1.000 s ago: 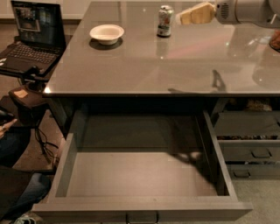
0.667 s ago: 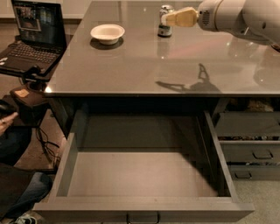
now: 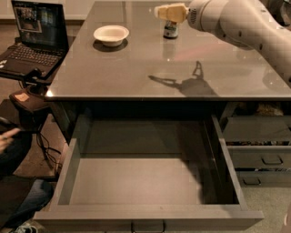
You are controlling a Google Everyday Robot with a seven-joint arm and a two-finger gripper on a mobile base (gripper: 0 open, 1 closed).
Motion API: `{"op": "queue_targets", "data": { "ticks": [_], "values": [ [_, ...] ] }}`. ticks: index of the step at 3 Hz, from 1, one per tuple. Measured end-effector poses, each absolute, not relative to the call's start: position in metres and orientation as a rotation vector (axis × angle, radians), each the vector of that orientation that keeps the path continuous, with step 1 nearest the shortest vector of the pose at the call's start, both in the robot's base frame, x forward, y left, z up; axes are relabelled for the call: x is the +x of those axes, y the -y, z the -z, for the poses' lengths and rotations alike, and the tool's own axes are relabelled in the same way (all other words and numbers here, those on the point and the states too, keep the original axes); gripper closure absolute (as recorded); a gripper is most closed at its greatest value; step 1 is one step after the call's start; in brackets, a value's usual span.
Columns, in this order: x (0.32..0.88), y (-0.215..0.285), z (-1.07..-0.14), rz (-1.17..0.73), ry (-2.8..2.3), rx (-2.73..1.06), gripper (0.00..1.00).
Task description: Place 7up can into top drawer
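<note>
The 7up can (image 3: pixel 171 30) stands upright at the far middle of the grey table (image 3: pixel 136 68); only its lower part shows. My gripper (image 3: pixel 167 12), cream-coloured at the end of the white arm (image 3: pixel 236 22), reaches in from the right and covers the can's top. Whether it touches the can I cannot tell. The top drawer (image 3: pixel 145 217) is pulled wide open below the table's front edge, and nothing lies on its flat grey floor.
A white bowl (image 3: pixel 111 33) sits on the table left of the can. An open laptop (image 3: pixel 32 32) stands on a stand at the left. Narrower stacked grey drawers (image 3: pixel 259 141) are at the right. A person's hand (image 3: pixel 7 136) and leg show at the lower left.
My arm has swung left across the table. The gripper has gone from right of the can to over its top. The can and drawer have not moved.
</note>
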State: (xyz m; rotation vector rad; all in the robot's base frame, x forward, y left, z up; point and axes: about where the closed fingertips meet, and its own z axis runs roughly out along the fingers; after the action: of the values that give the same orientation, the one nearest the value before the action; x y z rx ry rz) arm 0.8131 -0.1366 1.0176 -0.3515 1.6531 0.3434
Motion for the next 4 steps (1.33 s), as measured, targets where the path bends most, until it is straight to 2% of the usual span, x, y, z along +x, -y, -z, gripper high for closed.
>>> {"op": "queue_targets", "data": {
  "ticks": [1,2,4],
  "values": [
    [0.816,0.132,-1.011,-0.352,-1.66,-0.345,0.0],
    [0.846,0.121,-0.974,-0.397,-1.687,-0.225,0.0],
    [0.852,0.129,-0.989,-0.378,-1.638,-0.179,0.0]
  ]
}}
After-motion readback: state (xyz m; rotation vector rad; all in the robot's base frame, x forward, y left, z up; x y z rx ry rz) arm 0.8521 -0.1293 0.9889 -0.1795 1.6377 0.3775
